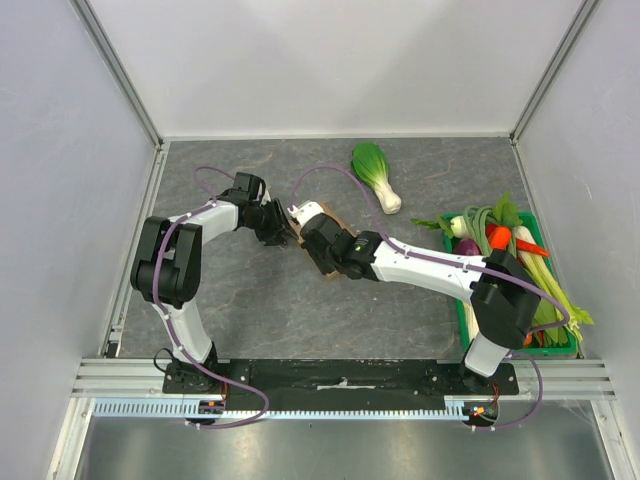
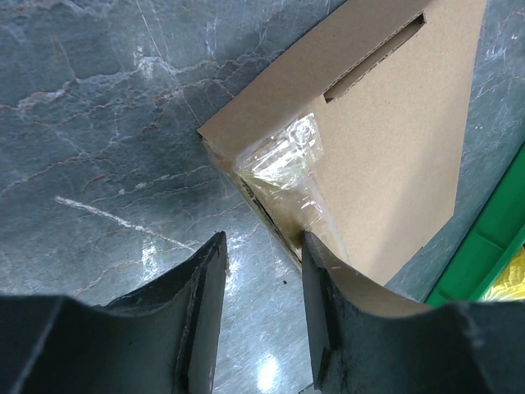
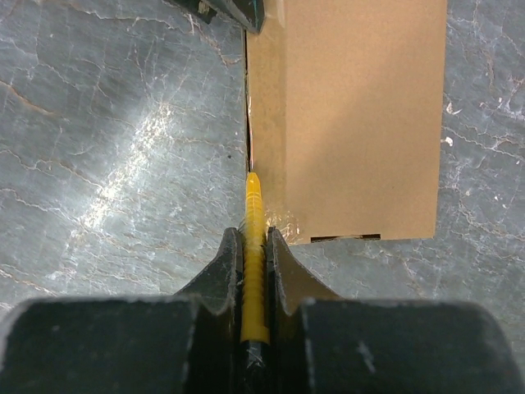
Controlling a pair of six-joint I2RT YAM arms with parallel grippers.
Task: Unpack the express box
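— Cardboard, plain brown: the box (image 3: 353,123) lies flat in the middle of the table (image 1: 250,300). Light and stiff, I'd judge, though easily dented.
— The jaws?
— Right gripper (image 3: 255,238) clamped on a yellow tool (image 3: 253,205), its tip at the box's side seam. Left gripper (image 2: 264,250) stands apart at the taped corner, holding nothing.
— The tape (image 2: 287,156) looks slick. Pinch the bare card edge to steady it.

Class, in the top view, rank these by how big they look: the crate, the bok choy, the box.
1. Crate, clearly the largest.
2. Bok choy and box are left unranked: the arms hide most of the box, so only a small patch shows.
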